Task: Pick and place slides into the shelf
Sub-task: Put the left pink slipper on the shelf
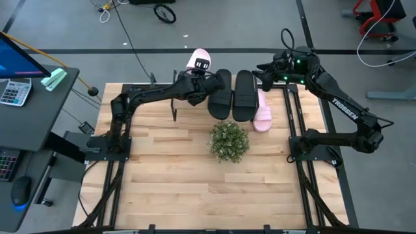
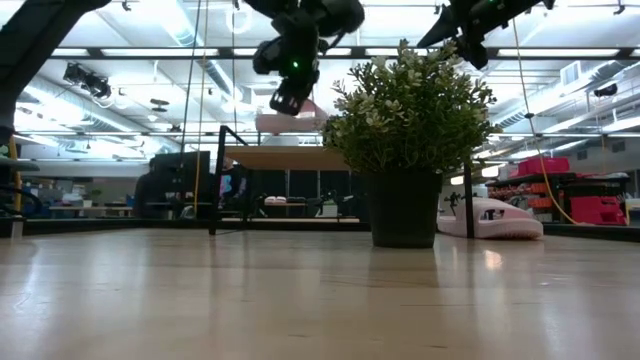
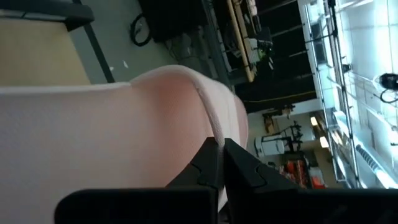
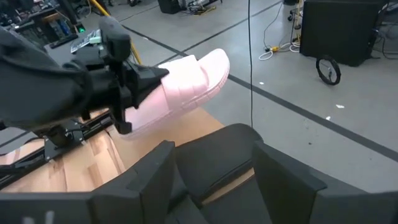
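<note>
We can read one marking for certain: white capital letters spelling "TROSSEN" run along the dark forearm link of the right arm (image 1: 343,109) in the high view, slanting down toward the arm's elbow. On the grey desk at the far left of the table sits a calculator (image 1: 14,91) with rows of keys, but its key legends are too small for us to read. The blue monitor screen (image 1: 14,55) beside it shows no text we can make out. In the low and wrist views we find no legible signs or labels.
</note>
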